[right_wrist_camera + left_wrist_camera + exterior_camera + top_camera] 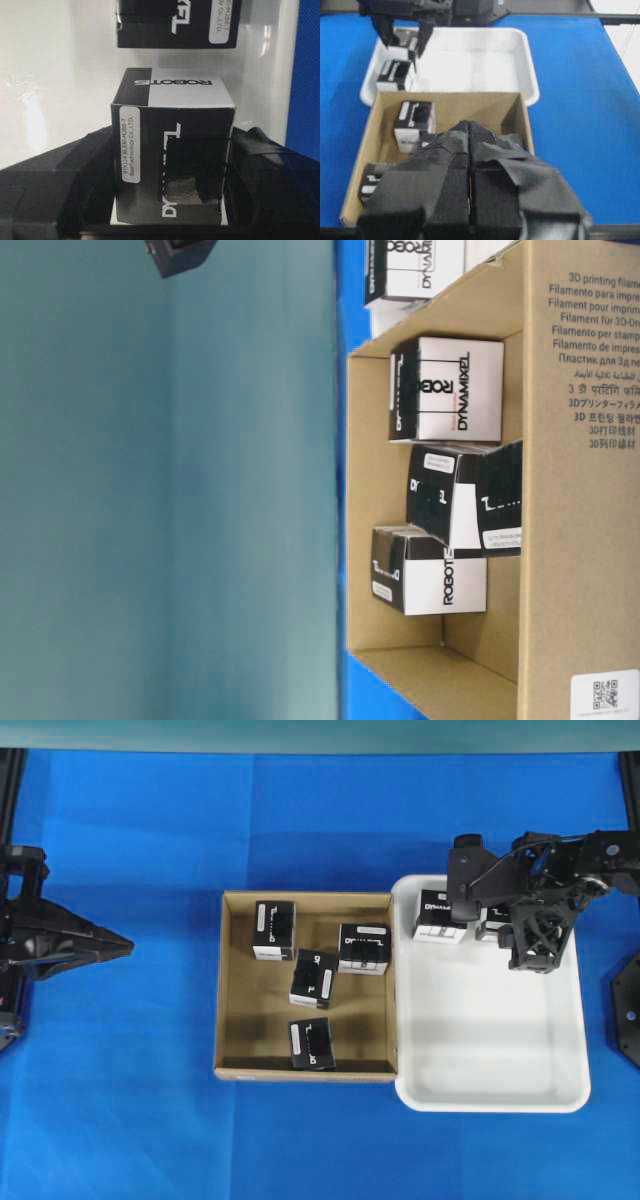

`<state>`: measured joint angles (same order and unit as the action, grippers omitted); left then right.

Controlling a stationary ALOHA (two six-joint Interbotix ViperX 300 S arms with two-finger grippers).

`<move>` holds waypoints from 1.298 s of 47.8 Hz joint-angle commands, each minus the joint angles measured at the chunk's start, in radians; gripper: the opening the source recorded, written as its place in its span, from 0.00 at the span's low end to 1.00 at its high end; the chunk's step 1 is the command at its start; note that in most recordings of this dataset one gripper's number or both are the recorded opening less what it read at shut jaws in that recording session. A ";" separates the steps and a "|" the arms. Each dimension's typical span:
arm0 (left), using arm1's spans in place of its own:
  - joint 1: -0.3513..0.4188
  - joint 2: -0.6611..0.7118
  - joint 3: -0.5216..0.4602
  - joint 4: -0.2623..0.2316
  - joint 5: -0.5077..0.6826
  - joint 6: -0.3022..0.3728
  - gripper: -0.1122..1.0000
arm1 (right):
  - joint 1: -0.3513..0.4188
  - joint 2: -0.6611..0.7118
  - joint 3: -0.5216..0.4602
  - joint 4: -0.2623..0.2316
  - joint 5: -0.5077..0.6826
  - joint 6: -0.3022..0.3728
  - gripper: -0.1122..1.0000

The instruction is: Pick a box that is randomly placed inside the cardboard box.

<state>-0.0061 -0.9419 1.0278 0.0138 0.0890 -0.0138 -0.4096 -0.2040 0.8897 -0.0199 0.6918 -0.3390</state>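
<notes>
Where the overhead view takes in the whole station, the surface [130,1100] is covered edge to edge in a blue cloth with faint fold lines, and a teal panel [320,735] closes off the far edge; the table-level view shows the same teal wall beside the cartons. One brown cardboard box [232,990] lies near the centre, its right wall touching one white tray [500,1090]. Four small black boxes lie inside the cardboard box: one at the top left [274,930], one at the top right [363,949], one in the middle [314,979] and one near the bottom wall [312,1043], the middle one just beside the top right one. Two more lie in the upper part of the tray, making six in all: one at the tray's top left corner [440,916], and the box [172,150] between the fingers of the right end effector [508,933]. The right wrist view shows that box resting on the tray floor with the two fingers [272,175] closed against either side of it, no gaps visible, still gripping it. The left end effector [122,946] sits well to the left of the cardboard box, over bare cloth, its taped fingers pressed together and holding nothing.
</notes>
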 commanded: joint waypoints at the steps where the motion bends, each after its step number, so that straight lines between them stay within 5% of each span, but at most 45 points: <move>1: -0.003 0.006 -0.028 0.002 -0.008 0.002 0.04 | 0.003 0.003 -0.005 -0.002 0.000 0.003 0.70; 5: -0.002 0.006 -0.028 0.003 -0.006 0.002 0.04 | 0.005 -0.002 -0.003 -0.002 -0.003 0.006 0.90; 9: -0.003 0.006 -0.026 0.002 -0.005 0.002 0.04 | 0.003 -0.008 -0.002 0.000 -0.005 0.012 0.99; 21: -0.003 0.006 -0.028 0.002 -0.003 0.002 0.04 | 0.003 -0.106 -0.021 0.015 0.021 0.052 0.99; 35: -0.002 0.005 -0.028 0.002 -0.005 0.002 0.04 | 0.031 -0.419 -0.040 0.061 -0.031 0.123 0.99; 46: -0.002 -0.005 -0.028 0.002 -0.005 0.002 0.04 | 0.156 -0.669 0.035 0.081 -0.202 0.149 0.99; 62: -0.002 -0.015 -0.032 0.002 -0.020 -0.002 0.04 | 0.360 -0.827 0.064 0.104 -0.337 0.325 0.99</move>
<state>-0.0077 -0.9587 1.0247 0.0138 0.0813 -0.0123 -0.0859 -1.0216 0.9541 0.0782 0.3850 -0.0291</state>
